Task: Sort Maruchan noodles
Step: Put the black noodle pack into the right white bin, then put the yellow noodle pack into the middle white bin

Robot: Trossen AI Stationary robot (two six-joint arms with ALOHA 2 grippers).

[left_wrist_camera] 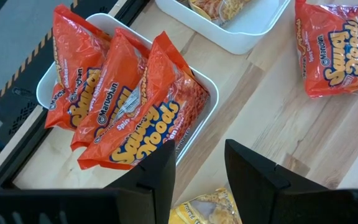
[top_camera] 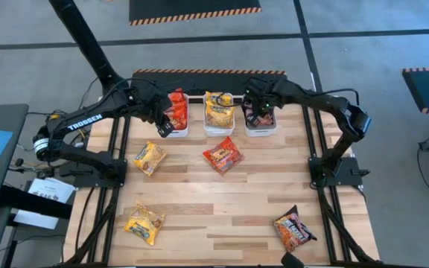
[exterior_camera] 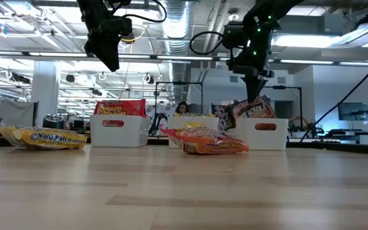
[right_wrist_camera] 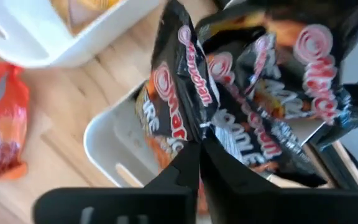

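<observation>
Three white tubs stand along the far edge. The left tub (top_camera: 177,128) holds red Maruchan noodle packets (left_wrist_camera: 135,106), the middle tub (top_camera: 219,128) yellow ones, and the right tub (top_camera: 261,131) dark ones (right_wrist_camera: 260,81). My left gripper (left_wrist_camera: 197,168) hangs open above the table by the left tub's near corner, nothing between its fingers. My right gripper (right_wrist_camera: 201,146) is over the right tub, its fingers closed on a dark packet (right_wrist_camera: 179,87). Lying flat on the table are two yellow packets (top_camera: 149,158) (top_camera: 144,223), a red one (top_camera: 223,155) and a dark one (top_camera: 295,228). My right gripper pinches the dark packet by its crimped end edge (right_wrist_camera: 199,127), only at the fingertips, from above and pointing steeply down. The packet stands on end in the right tub among the other dark packets.
The tubs' walls stand close together along the far edge. Dark frame rails run down both sides of the wooden table (top_camera: 222,201). Bare wood lies between the loose packets in the middle and near part.
</observation>
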